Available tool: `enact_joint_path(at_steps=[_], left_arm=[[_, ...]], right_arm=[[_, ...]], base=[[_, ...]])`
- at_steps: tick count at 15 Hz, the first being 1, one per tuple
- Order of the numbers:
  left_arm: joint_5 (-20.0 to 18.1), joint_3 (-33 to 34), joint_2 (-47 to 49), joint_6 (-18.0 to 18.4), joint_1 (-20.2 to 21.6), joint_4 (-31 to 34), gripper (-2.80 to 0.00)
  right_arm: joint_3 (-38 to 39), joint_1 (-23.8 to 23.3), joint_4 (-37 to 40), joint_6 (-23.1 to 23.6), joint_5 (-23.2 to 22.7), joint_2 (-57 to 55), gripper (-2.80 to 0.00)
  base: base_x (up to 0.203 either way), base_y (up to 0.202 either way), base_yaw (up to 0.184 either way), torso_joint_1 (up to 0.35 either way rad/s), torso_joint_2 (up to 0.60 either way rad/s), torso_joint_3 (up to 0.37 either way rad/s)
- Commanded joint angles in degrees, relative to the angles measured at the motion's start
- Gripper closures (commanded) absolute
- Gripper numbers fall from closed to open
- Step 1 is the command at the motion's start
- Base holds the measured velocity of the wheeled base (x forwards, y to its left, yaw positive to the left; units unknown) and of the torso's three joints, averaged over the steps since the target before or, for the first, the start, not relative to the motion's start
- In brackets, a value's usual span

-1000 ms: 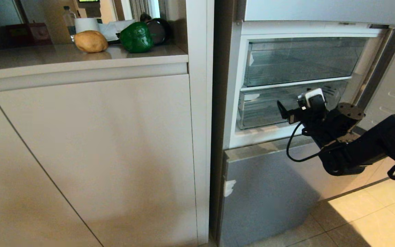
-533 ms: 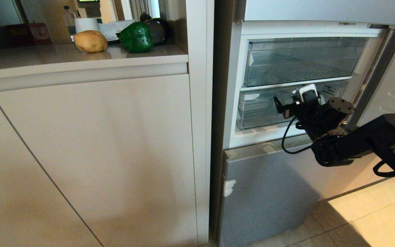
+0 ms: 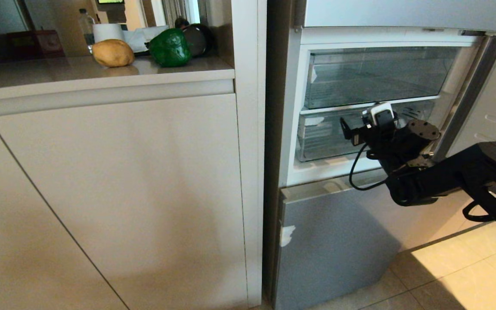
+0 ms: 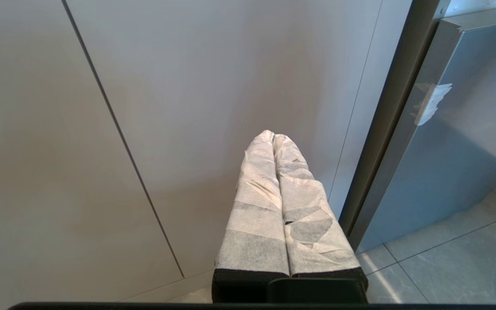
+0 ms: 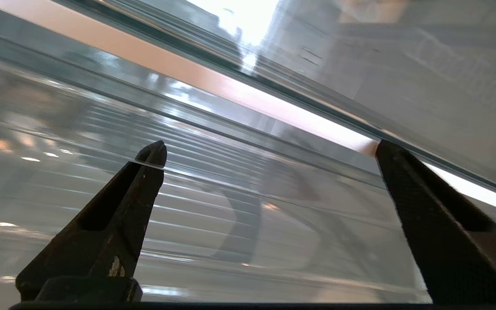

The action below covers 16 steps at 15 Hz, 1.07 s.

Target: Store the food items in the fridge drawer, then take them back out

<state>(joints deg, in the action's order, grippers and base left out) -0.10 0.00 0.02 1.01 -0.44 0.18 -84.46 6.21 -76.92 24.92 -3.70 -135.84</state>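
1. Right gripper (image 5: 269, 150) spread wide, nothing between the dark fingers (image 5: 114, 215), tips right up against the clear front of the lower fridge drawer (image 3: 321, 137); contact cannot be told.
2. Seen from the head, poised at the drawer's upper front edge, black arm reaching in from the right, just under the shelf that carries a second clear bin (image 3: 377, 77).
3. Drawer pushed in, ribbed floor visible through the plastic, no food inside.
4. Left gripper (image 4: 274, 137) parked low, white-wrapped fingers (image 4: 256, 202) pressed together on nothing, facing the beige cabinet door (image 4: 187, 86) beside the fridge's silver lower panel (image 4: 467, 142).
5. Up on the counter (image 3: 58, 71), well apart from the fridge: potato-like lump (image 3: 113, 52) and green bell pepper (image 3: 169, 47) near each other, white paper roll (image 3: 108, 32) behind.
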Motion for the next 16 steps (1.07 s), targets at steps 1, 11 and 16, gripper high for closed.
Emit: enact_joint_path(at_steps=[1, 11, 16], left_arm=[[0.0, 0.0, 0.1, 0.0, 0.0, 0.0, 0.00], [0.0, 0.0, 0.1, 0.0, 0.0, 0.0, 0.00], [0.0, 0.0, 0.1, 0.0, 0.0, 0.0, 0.00]], right_arm=[[0.5, 1.3, -0.7, 0.1, -0.1, 0.7, -2.80], [3.3, 3.8, -2.1, 2.1, 1.6, 2.3, -2.80], [13.4, 4.0, -7.3, 2.5, 1.6, 5.6, -2.80]], base=[[0.000, 0.000, 0.000, 0.000, 0.00, 0.000], [0.000, 0.000, 0.000, 0.000, 0.00, 0.000], [0.000, 0.000, 0.000, 0.000, 0.00, 0.000]])
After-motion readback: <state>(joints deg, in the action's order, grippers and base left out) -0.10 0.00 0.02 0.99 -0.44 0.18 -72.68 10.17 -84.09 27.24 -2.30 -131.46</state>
